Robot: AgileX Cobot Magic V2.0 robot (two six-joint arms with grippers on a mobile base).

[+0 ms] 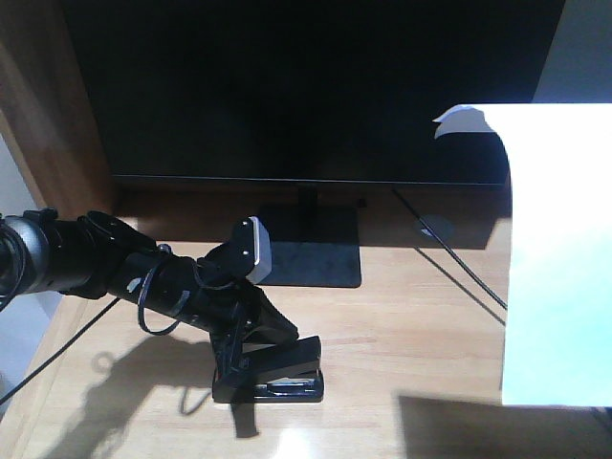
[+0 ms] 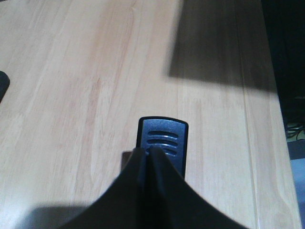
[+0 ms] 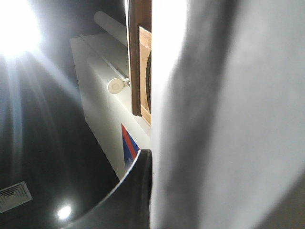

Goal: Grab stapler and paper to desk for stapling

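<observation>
Light natural-wood desk (image 1: 411, 325) before a black monitor (image 1: 306, 86) carries the small black stapler (image 1: 290, 376), clamped by the left gripper (image 2: 146, 161) as if to steady it, while the right gripper (image 3: 143, 188) pinches the large white paper sheet (image 1: 559, 268) aloft alongside, seemingly ready for stapling.

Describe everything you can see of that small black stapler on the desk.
The stapler is small, black and plastic-looking. Its base lies flat on the light wooden desk, in front of the monitor stand; its top arm tilts up toward the right, slightly open. The left wrist view shows a round-cornered face with three curved grooves. The left gripper is closed on it, its fingers hiding part of the body. The paper hangs apart from it.
</observation>
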